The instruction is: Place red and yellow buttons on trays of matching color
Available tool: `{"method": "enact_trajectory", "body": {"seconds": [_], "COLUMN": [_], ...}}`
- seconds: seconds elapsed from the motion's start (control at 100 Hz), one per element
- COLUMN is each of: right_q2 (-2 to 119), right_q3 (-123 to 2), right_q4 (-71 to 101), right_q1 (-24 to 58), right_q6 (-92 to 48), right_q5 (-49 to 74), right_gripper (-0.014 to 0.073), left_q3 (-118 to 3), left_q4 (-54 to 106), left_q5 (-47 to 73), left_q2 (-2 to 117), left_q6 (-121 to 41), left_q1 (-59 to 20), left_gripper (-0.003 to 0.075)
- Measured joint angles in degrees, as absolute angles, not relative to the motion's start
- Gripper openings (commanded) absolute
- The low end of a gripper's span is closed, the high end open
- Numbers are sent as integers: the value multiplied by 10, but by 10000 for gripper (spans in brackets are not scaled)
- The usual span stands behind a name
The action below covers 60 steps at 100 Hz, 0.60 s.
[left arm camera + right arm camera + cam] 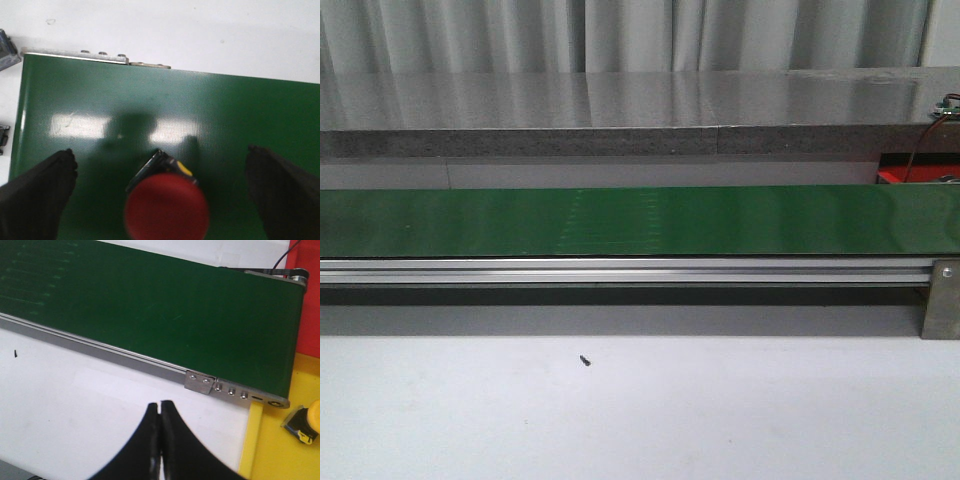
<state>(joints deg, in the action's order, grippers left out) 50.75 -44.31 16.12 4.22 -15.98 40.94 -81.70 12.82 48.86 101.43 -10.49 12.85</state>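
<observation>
In the left wrist view a red button, a round red cap on a dark body with a yellow mark, sits on the green belt. My left gripper is open above it, with the button between the two dark fingers and not touched by them. My right gripper is shut and empty over the white table. A yellow button lies on a yellow tray past the belt's end. A strip of the red tray shows beyond the belt and also in the front view. No gripper shows in the front view.
The long green belt with its aluminium rail runs across the table. A metal bracket stands at its right end. A small dark speck lies on the white table. A black cable crosses the red tray.
</observation>
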Motion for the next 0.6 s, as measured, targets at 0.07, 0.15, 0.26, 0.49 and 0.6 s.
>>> {"method": "enact_trajectory", "body": {"seconds": [0.07, 0.15, 0.26, 0.49, 0.6], "right_q2": [507, 507, 507, 507, 507], "right_q3": [-443, -443, -443, -443, -443], "right_q4": [161, 161, 161, 161, 161], "right_q1": [42, 42, 42, 42, 42], "right_q6": [-160, -160, -160, -160, -160], "right_q5": [409, 409, 409, 409, 409], "right_gripper": [-68, -68, -68, -68, -68], "left_q3": [-817, -817, -817, -818, -815], "left_q4": [130, 131, 131, 117, 107], "left_q5": [481, 471, 458, 459, 460], "left_q2": [1003, 980, 949, 930, 930], "left_q6": [-106, -106, -106, -106, -106], "left_q1": [128, 127, 136, 224, 285], "left_gripper": [662, 662, 662, 662, 662]}}
